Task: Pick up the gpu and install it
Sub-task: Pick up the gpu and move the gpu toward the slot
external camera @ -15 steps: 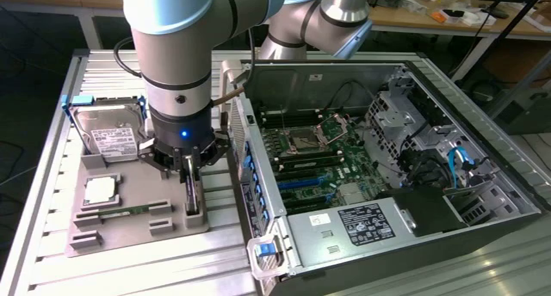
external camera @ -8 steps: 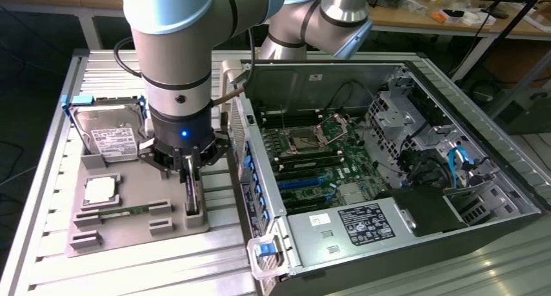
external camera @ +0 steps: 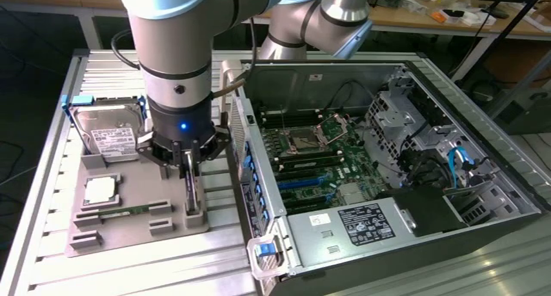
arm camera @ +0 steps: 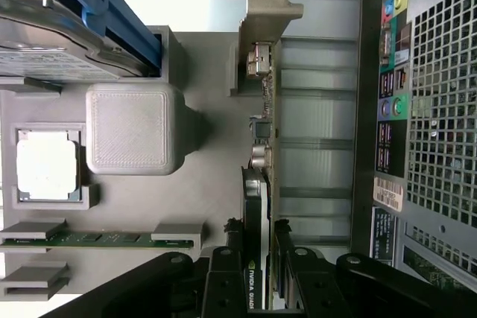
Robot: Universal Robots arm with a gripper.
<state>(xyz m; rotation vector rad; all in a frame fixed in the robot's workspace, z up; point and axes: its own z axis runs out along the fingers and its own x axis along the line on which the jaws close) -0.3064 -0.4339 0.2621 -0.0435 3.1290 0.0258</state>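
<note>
The gpu (external camera: 193, 196) stands on its edge in a slot of the grey holder tray (external camera: 129, 239), at the side nearest the computer case. It is a thin dark card (arm camera: 262, 184) with a silvery bracket (arm camera: 270, 5) at its far end. My gripper (external camera: 190, 170) hangs straight down over it. In the wrist view the gripper (arm camera: 259, 266) straddles the card's upper edge, and its black fingers (arm camera: 223, 277) press against both faces. The card still rests in its slot.
The tray also holds a silver hard drive in a blue frame (external camera: 108, 131), a processor chip (external camera: 100, 190) and a green memory stick (external camera: 129, 210). The open computer case (external camera: 482, 199) lies at the exterior view's right, its motherboard (external camera: 314, 160) exposed, its rear wall (arm camera: 440, 109) close beside the card.
</note>
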